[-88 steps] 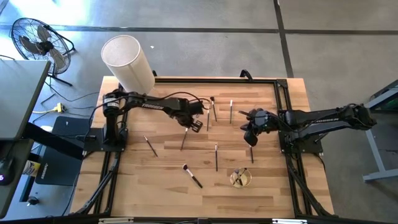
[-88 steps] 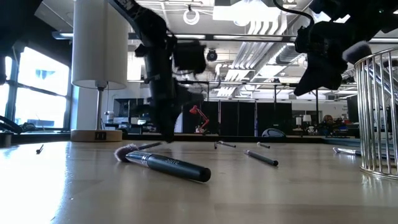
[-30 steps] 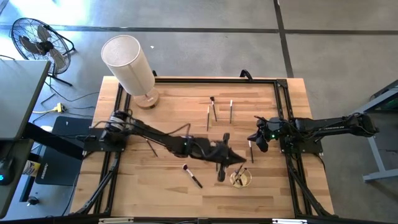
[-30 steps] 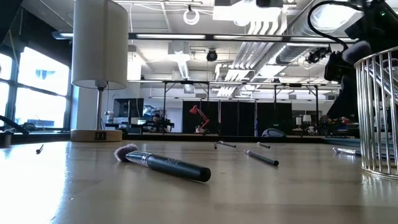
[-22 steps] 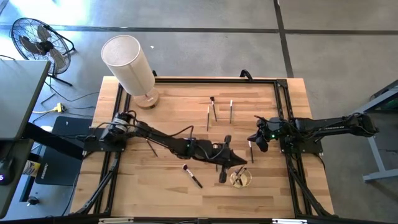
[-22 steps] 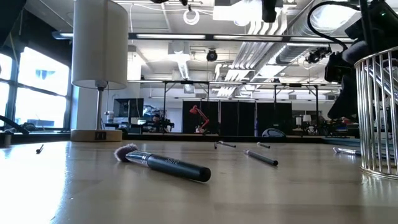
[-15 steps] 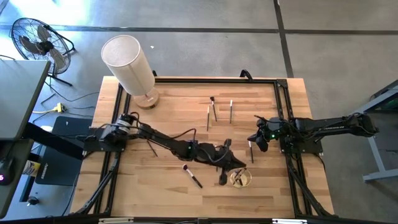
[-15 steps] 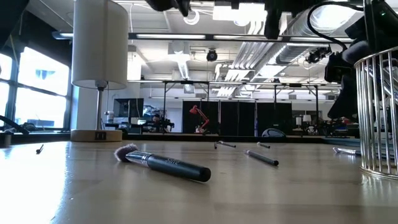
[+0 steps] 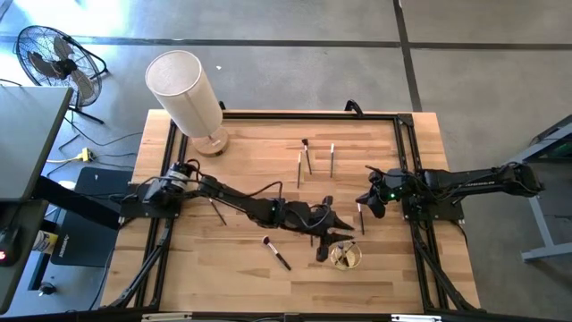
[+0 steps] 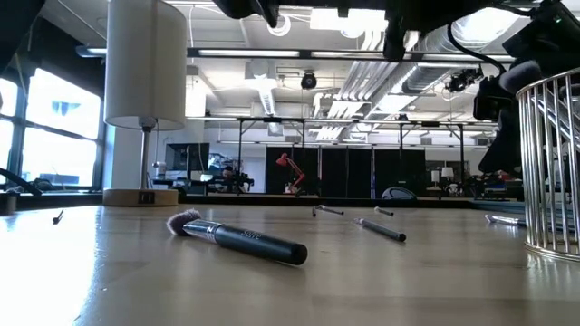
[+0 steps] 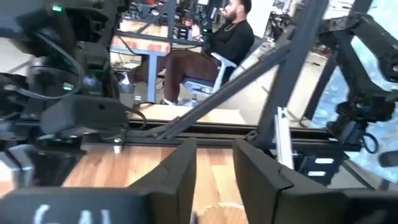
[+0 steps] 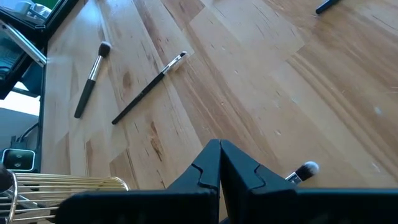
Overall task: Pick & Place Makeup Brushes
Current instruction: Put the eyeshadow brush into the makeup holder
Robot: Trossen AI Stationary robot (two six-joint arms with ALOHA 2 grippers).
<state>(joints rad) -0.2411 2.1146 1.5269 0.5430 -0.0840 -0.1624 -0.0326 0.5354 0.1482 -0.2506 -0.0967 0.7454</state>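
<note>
— Left arm? Stretched high from the table's (image 9: pixel 393 277) left edge across toward the near right part, left gripper (image 9: pixel 332 234) hanging just beside the wire basket (image 9: pixel 346 257). Fingers (image 11: pixel 180 171) parted by a narrow gap, nothing between them in the wrist view.

— Right arm? Folded in from the right edge, right gripper (image 9: pixel 372 199) low over the boards near the middle of the right side. Fingers (image 12: pixel 208 168) pressed tip to tip, gripping nothing.

— Makeup brushes? Scattered flat on the wood: three (image 9: pixel 307 156) toward the far edge at centre, one (image 9: pixel 217 211) near the left edge, one with a pale tip (image 9: pixel 276 253) toward the near edge, one (image 9: pixel 361 218) just beside the right gripper. Same pale-tipped brush (image 10: pixel 237 237) closest in the low view.

— Any writing? Pale lettering on that brush's dark handle, too small to read. White marks on the left wrist housing, cropped and unreadable.

— Else? Lamp (image 9: pixel 189 96) at the far left corner. Seated person (image 11: pixel 214 46) beyond the table.
</note>
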